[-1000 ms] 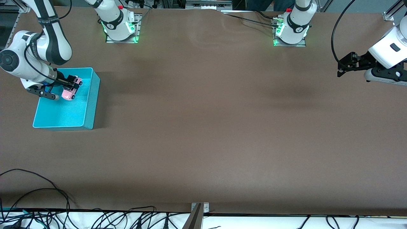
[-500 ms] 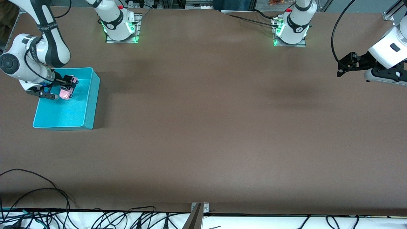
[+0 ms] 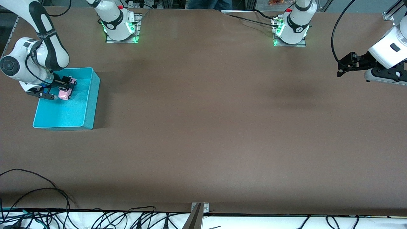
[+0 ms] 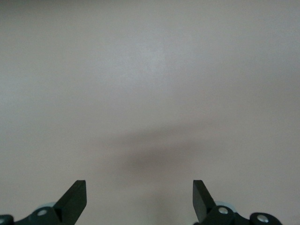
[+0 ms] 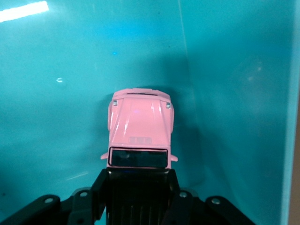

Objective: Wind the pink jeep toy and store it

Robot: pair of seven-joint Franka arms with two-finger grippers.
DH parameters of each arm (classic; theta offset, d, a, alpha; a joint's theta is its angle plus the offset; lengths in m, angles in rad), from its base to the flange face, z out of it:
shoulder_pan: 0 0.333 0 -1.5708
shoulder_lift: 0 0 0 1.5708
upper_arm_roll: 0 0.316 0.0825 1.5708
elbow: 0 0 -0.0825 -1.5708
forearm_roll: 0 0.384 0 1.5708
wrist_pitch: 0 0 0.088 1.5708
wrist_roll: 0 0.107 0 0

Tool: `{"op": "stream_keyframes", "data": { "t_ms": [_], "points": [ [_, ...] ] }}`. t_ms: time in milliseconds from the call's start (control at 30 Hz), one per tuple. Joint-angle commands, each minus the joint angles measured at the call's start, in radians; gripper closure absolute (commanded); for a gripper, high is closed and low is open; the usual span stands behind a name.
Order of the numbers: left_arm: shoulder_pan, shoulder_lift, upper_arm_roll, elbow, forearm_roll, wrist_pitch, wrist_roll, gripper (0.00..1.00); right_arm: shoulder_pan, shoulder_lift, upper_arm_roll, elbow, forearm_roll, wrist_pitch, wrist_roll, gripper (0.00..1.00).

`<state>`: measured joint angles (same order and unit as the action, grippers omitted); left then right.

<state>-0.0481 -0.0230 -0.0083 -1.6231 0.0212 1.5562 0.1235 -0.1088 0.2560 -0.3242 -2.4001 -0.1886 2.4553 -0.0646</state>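
Note:
The pink jeep toy (image 3: 65, 91), boxy with a black roof, is held by my right gripper (image 3: 67, 86) inside the turquoise bin (image 3: 90, 105), low over its floor at the end farther from the front camera. In the right wrist view the jeep (image 5: 139, 126) points away from the wrist, with the fingers shut on its black roof section over the bin's floor (image 5: 56, 117). My left gripper (image 3: 341, 67) is open and empty, held above bare table at the left arm's end. The left wrist view shows its two fingertips (image 4: 75, 199) wide apart over plain tabletop.
The bin's walls (image 3: 95, 92) stand around the jeep; one wall shows close beside it in the right wrist view (image 5: 290, 117). The two arm bases (image 3: 119, 22) stand along the table edge farthest from the front camera. Cables (image 3: 47, 203) lie along the table's near edge.
My right gripper has carried the jeep a little toward the right arm's end of the bin and lower into it. The left arm has not moved.

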Motion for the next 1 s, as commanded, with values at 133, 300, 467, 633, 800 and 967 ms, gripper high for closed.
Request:
{"op": "stream_keyframes", "data": {
  "t_ms": [133,300,467,633,800,967],
  "points": [
    [0.011,0.001,-0.007,0.009,-0.017,-0.005,-0.005,0.0,-0.009,0.023,0.005,0.004,-0.014,0.021,0.0,0.29],
    [0.011,0.001,-0.007,0.011,-0.017,-0.005,-0.004,0.0,-0.009,0.026,0.007,0.004,-0.014,0.019,0.015,0.25],
    [0.011,0.001,-0.009,0.011,-0.017,-0.005,-0.005,0.0,-0.008,0.028,0.007,0.004,-0.014,0.014,0.017,0.21],
    [0.011,0.001,-0.007,0.011,-0.017,-0.005,-0.004,0.0,-0.008,0.003,0.01,0.004,-0.014,-0.004,0.017,0.0],
    [0.01,0.001,-0.009,0.011,-0.017,-0.005,-0.005,0.0,-0.006,-0.034,0.03,0.009,-0.012,-0.065,0.019,0.0],
    [0.01,0.001,-0.009,0.011,-0.015,-0.005,-0.005,0.0,-0.005,-0.066,0.043,0.013,-0.011,-0.094,0.04,0.0]
  ]
}}
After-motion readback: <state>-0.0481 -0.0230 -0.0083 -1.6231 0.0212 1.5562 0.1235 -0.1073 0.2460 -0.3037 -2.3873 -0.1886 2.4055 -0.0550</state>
